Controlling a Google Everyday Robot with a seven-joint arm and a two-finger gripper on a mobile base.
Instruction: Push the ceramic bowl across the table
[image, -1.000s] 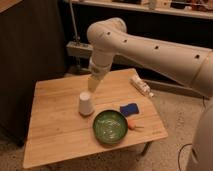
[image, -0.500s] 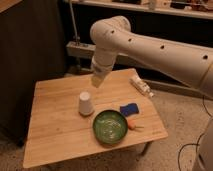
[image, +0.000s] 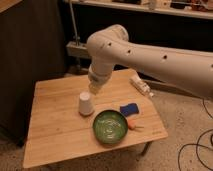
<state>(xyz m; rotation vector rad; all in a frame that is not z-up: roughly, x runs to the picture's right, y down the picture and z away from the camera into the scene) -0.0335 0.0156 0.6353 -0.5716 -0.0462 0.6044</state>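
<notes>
— One glossy green round ceramic bowl (image: 110, 126): where?
— On the pale wooden plank worktop (image: 55, 117), toward its front edge, near a small white upturned cup (image: 86, 103).
— And the tool (image: 95, 90)?
— Well above the cup, apart from the bowl; open or closed, impossible to tell.

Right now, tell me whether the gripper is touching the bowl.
No, the gripper hangs well above the cup, apart from the bowl.
</notes>
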